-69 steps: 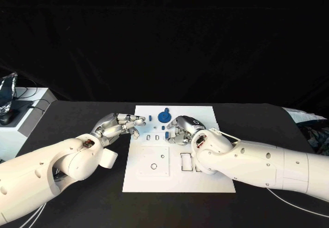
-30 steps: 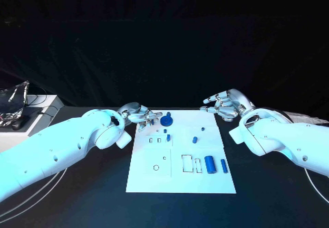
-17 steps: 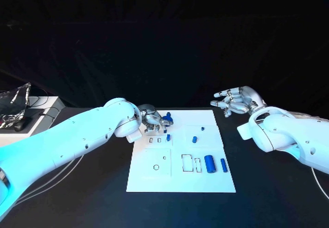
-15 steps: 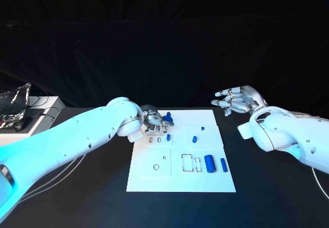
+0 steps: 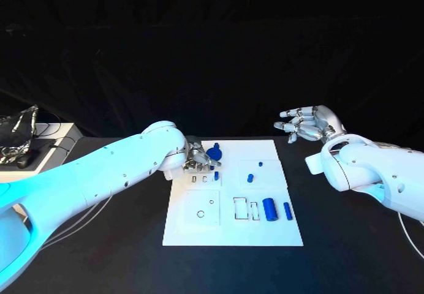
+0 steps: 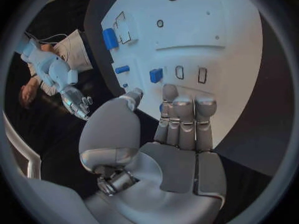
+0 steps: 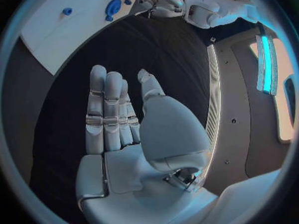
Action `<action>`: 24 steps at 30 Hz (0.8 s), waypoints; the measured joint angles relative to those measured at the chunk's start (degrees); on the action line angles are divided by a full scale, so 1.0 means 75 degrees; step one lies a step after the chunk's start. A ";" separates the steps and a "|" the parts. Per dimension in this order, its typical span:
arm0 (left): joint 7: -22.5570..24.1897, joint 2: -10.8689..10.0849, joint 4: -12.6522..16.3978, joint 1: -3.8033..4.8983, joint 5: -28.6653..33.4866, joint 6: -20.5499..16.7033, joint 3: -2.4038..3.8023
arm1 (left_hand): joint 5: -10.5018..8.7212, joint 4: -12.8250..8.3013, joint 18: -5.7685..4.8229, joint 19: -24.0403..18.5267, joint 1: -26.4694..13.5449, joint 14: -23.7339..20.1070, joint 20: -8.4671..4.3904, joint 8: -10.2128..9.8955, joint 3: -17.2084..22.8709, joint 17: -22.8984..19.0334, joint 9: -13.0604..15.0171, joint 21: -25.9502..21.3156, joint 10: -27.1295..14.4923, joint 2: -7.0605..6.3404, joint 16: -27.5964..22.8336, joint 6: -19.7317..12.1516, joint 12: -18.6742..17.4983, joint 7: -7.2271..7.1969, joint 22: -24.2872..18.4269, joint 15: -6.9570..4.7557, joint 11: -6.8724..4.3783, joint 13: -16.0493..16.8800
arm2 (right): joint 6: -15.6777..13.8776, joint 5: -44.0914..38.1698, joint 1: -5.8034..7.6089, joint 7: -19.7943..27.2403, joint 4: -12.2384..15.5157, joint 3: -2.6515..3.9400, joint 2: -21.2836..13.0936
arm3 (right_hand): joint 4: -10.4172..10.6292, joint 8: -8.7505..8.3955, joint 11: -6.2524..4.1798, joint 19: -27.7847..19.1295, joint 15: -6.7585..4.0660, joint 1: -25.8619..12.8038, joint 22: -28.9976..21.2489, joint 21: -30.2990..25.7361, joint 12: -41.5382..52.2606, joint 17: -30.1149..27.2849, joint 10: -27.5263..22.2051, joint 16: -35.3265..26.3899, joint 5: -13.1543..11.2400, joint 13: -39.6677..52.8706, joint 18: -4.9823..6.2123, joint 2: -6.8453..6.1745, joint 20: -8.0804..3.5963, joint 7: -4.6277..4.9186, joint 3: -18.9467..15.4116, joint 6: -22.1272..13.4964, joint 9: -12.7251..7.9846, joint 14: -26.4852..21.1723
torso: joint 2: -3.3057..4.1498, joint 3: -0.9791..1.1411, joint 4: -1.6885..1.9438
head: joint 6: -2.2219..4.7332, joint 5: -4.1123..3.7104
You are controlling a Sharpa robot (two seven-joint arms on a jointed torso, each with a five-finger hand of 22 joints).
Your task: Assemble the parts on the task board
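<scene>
Hovering left hand [image 5: 198, 157] fingers loose over task board [image 5: 231, 233]; right hand [image 5: 307, 124] spread, raised.

task board [image 5: 231, 229] mid-table | left hand [image 5: 198, 157] over its far-left corner | right hand [image 5: 306, 124] raised beyond its right

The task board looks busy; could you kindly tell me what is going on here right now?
The robot is assembling small blue parts on the white task board. Its left hand reaches over the board's far left corner, beside a round blue part, and holds nothing that can be seen. Its right hand is raised off to the side, open and empty. A thick blue cylinder and a thinner blue pin lie on the board's nearer right part.
</scene>
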 measured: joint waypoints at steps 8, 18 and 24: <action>-0.0086 0.0177 -0.0100 0.0007 -0.0060 0.0159 -0.0044 | 0.0000 0.0057 -0.0001 0.0054 0.0007 0.0028 0.0000 -0.0187 -0.0142 0.0203 0.0220 -0.0049 0.0000 -0.0008 0.0032 0.0092 -0.0036 0.0011 0.0219 0.0028 0.0000 0.0055 | -0.0241 0.0006 0.0001 0.0039 -0.0057 -0.0004 0.0072 | 0.0029 0.0142 0.0033 -0.0079 0.0028 -0.0032 -0.0112 -0.0053 0.0281 -0.0188 -0.0194 0.0087 0.0000 -0.0430 0.0000 0.0032 0.0079 0.0041 -0.0029 -0.0125 -0.0092 -0.0136 | 0.0012 -0.0015 0.0001 | 0.0015 -0.0007; -0.0090 0.0272 -0.0204 0.0007 -0.0046 0.0295 -0.0105 | 0.0000 0.0041 -0.0002 0.0082 0.0064 0.0027 0.0028 -0.0234 -0.0168 0.0288 0.0346 -0.0079 -0.0031 0.0049 0.0060 0.0091 -0.0036 0.0010 0.0332 0.0028 0.0030 0.0055 | -0.0354 0.0022 -0.0002 0.0040 -0.0098 -0.0014 0.0135 | 0.0056 0.0290 0.0023 -0.0134 0.0027 -0.0031 -0.0321 0.0030 0.0678 -0.0484 -0.0342 0.0280 0.0000 -0.1079 -0.0001 0.0031 0.0079 0.0020 -0.0002 -0.0184 -0.0195 -0.0191 | 0.0013 -0.0019 0.0007 | -0.0052 -0.0034; -0.0093 0.0287 -0.0203 0.0007 -0.0032 0.0369 -0.0132 | 0.0000 0.0019 -0.0002 0.0082 0.0137 0.0027 0.0028 -0.0181 -0.0187 0.0322 0.0472 -0.0108 -0.0031 0.0060 0.0060 0.0091 -0.0036 0.0010 0.0404 0.0028 0.0030 0.0054 | -0.0376 0.0027 -0.0003 0.0032 -0.0099 -0.0016 0.0182 | 0.0077 0.0289 0.0022 -0.0134 0.0027 -0.0031 -0.0329 0.0030 0.0677 -0.0484 -0.0343 0.0280 0.0000 -0.1083 -0.0001 0.0031 0.0079 0.0018 -0.0023 -0.0186 -0.0195 -0.0191 | 0.0017 -0.0015 0.0012 | -0.0075 -0.0055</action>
